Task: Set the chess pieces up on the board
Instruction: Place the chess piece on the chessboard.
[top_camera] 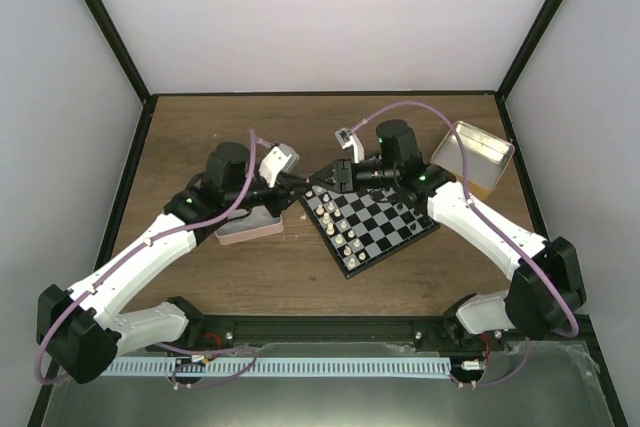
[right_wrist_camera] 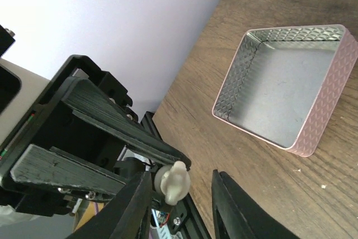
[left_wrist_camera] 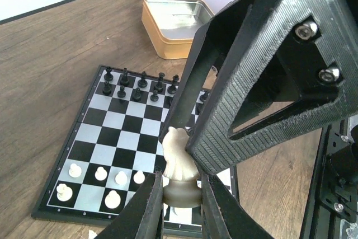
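A cream-white knight (left_wrist_camera: 180, 158) hangs above the near edge of the board (left_wrist_camera: 84, 138), and my left gripper (left_wrist_camera: 179, 178) is shut on its base. My right gripper (right_wrist_camera: 182, 176) meets it from the opposite side. Its left finger lies against the knight (right_wrist_camera: 173, 182) while its right finger stands a gap away, so it is open. The right gripper's ribbed finger (left_wrist_camera: 246, 99) covers the knight's right side in the left wrist view. Black pieces (left_wrist_camera: 140, 85) fill the board's far rows and white pieces (left_wrist_camera: 100, 174) stand on the near rows. From above, both grippers (top_camera: 310, 185) meet at the board's (top_camera: 352, 272) left corner.
A pink-sided tin (top_camera: 250, 230) lies left of the board, under the left arm, and shows empty in the right wrist view (right_wrist_camera: 291, 88). A yellow tin (top_camera: 480, 152) sits at the back right. Black frame rails edge the wooden table.
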Robot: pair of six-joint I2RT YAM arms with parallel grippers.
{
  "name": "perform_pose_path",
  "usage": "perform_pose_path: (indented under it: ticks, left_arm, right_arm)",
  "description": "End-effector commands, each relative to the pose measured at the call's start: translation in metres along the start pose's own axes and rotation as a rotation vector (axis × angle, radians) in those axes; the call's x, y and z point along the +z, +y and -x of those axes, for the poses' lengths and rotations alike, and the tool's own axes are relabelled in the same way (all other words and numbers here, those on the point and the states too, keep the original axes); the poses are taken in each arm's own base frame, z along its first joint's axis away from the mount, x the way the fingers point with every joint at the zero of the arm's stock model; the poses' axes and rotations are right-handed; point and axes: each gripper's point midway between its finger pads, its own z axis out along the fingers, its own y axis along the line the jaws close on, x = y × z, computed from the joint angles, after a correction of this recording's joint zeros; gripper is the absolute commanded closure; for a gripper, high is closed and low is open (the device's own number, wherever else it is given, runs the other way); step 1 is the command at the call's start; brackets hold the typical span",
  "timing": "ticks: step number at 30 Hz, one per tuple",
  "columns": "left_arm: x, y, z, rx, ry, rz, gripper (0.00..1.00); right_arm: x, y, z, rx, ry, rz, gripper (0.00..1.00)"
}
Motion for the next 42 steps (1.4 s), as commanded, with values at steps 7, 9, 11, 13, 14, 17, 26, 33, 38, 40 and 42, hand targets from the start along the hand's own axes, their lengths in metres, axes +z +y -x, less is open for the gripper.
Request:
perform_pose_path:
  ticks: [7,9,11,13,14,17,26,33,38,40,42]
  left_arm:
    - [-0.001,-0.007,0.002,0.034,-0.009,-0.034,0.87]
    - [-0.001,-0.007,0.001,0.034,-0.009,-0.033,0.86]
    - [-0.001,-0.006,0.001,0.027,-0.009,-0.025,0.85]
    - [-0.001,0.000,0.002,0.006,-0.010,0.006,0.80]
    - [-0.001,0.004,0.002,-0.007,-0.011,0.030,0.69]
    - [-0.003,0.021,0.000,-0.049,-0.008,0.133,0.46]
    - [-0.032,0.082,-0.012,-0.239,-0.085,0.518,0.32]
    - [-0.052,0.090,-0.002,-0.313,-0.212,0.589,0.28]
    - [-0.057,0.093,0.000,-0.319,-0.230,0.615,0.27]
    - [-0.058,0.094,-0.002,-0.316,-0.231,0.624,0.25]
    - [-0.059,0.095,-0.003,-0.312,-0.231,0.627,0.25]
  right_arm:
    - [-0.002,0.018,0.013,0.021,-0.023,0.077,0.85]
    - [-0.002,0.018,0.013,0.023,-0.025,0.080,0.92]
    - [-0.001,0.016,0.014,0.017,-0.035,0.069,0.99]
    - [-0.003,0.011,0.018,0.002,-0.060,0.038,0.99]
    - [-0.004,0.008,0.021,-0.008,-0.082,0.012,0.99]
    - [-0.009,-0.010,0.034,-0.055,-0.165,-0.108,0.99]
    - [-0.004,-0.095,0.043,-0.302,-0.304,-0.556,0.99]
    - [0.035,-0.112,0.028,-0.375,-0.250,-0.607,0.99]
    - [0.062,-0.133,0.014,-0.385,-0.154,-0.659,0.99]
    - [0.067,-0.140,0.007,-0.383,-0.125,-0.673,0.99]
    - [0.071,-0.144,0.001,-0.386,-0.103,-0.677,0.99]
